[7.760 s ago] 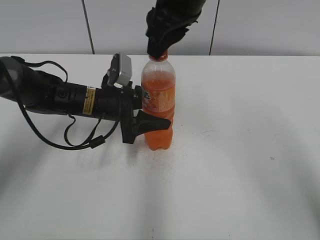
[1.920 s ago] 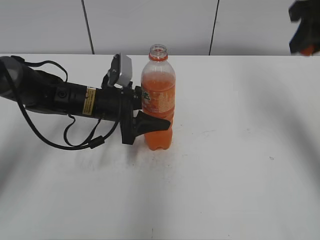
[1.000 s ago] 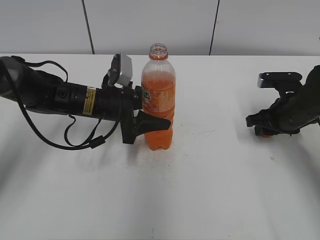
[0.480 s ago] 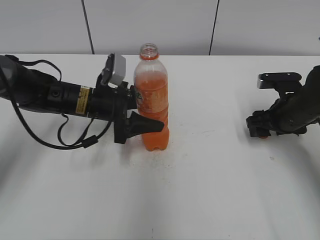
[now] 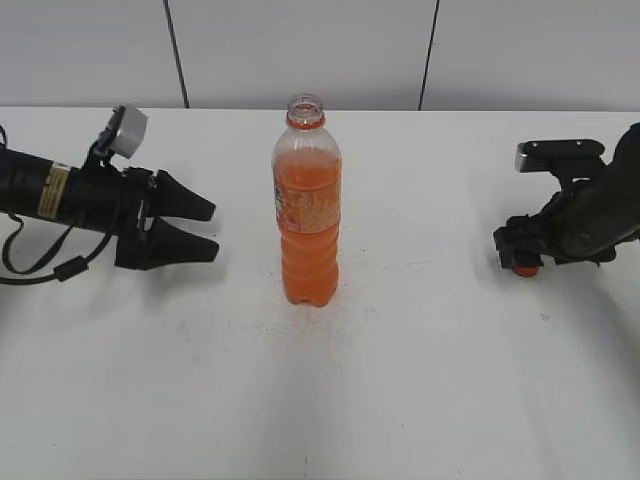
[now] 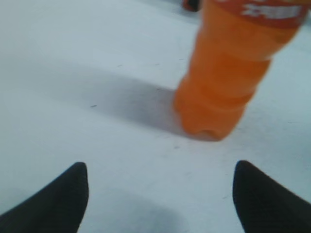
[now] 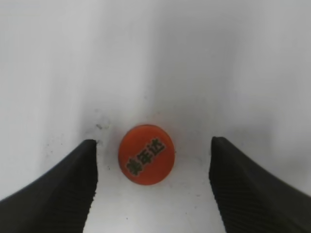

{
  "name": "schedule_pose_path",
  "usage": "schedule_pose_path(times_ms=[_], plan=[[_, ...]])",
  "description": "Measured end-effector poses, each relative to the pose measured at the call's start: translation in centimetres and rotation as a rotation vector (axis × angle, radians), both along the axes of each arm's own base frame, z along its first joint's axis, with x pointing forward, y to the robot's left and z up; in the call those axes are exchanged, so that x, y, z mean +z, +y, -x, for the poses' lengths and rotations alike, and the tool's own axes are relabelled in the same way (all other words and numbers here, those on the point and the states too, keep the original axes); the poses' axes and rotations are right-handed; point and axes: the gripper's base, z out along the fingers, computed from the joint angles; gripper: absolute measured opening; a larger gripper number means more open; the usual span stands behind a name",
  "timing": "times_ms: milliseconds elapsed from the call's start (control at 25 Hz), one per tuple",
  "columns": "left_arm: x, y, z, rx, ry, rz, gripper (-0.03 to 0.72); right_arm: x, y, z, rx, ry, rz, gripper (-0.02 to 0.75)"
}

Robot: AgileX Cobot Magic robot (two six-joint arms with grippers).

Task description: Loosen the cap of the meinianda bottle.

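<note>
- The meinianda bottle (image 5: 307, 205) is standing straight up near the middle of the white tabletop (image 5: 400, 400), and nothing is touching it.
- It is wearing an orange and white label band (image 5: 305, 208). The writing on the band is too small and blurry for me to read.
- The top of the bottle is showing an open mouth with an orange neck ring (image 5: 306, 121) under it.
- The cap (image 7: 146, 154) is lying flat on the tabletop far off to the right, well apart from the bottle. Dark letters are running across its top, and they read 美年达.
- The right gripper (image 7: 151, 182) is sitting low over the cap with its two black fingers (image 7: 58, 182) spread apart. The cap is lying between them and neither finger is touching it.
- The left gripper (image 5: 200, 228) is lying low on the left side with its jaws apart, holding nothing. A yellow sticker (image 5: 50, 190) is showing on its arm, too small to read.
- Half a second ago the left gripper was squeezing the bottle around the label. Now it is standing well apart from the bottle.
- The bottle is standing a little more to the right than it was then.
- The right gripper has moved from above the bottle to low over the cap.
- A grey wall with dark seams (image 5: 175, 50) is standing behind the tabletop.
</note>
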Motion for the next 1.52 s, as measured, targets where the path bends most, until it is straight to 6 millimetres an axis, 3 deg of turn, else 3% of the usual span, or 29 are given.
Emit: schedule_pose_path(times_ms=[120,280,440,520,760,880,1000,1120,1200,1280,1400,1520], plan=[[2.5,1.2,-1.7,0.260,-0.044,-0.124,0.527,2.2,0.1,-1.0,0.010,-0.076,-0.001,0.537],[7.0,2.9,-3.8,0.774,-0.194,-0.380,0.515,6.1,0.2,-2.2,0.040,-0.205,0.013,0.537],[10.8,5.5,-3.5,1.183,-0.280,-0.570,0.502,10.2,0.1,-2.9,0.084,-0.302,0.057,0.537],[12.3,6.6,-2.5,1.306,-0.195,-0.636,0.488,12.1,0.0,-3.2,0.088,-0.287,0.078,0.537],[15.9,6.4,0.1,1.144,0.274,-0.764,0.479,17.6,-0.5,-3.1,0.054,-0.054,0.129,0.537],[19.3,6.0,1.1,1.114,0.334,-0.755,0.479,21.4,-0.7,-2.5,0.044,0.039,0.141,0.537],[22.9,6.1,3.2,1.116,0.342,-0.740,0.478,25.4,-0.6,-1.7,0.040,-0.036,0.108,0.537],[25.5,6.2,5.8,1.132,0.302,-0.707,0.478,28.2,-0.6,0.9,0.051,-0.101,0.068,0.537],[26.2,6.3,8.4,1.136,0.291,-0.688,0.478,28.9,-0.9,3.6,0.057,-0.112,0.066,0.537],[26.6,6.4,12.1,1.140,0.262,-0.641,0.478,28.7,-1.4,7.3,0.058,-0.104,0.075,0.537],[25.8,6.3,18.1,1.144,0.214,-0.542,0.478,26.9,-2.2,13.4,0.059,-0.107,0.079,0.537],[24.2,6.5,24.1,1.155,0.154,-0.462,0.477,25.0,-2.9,18.9,0.059,-0.141,0.076,0.537]])
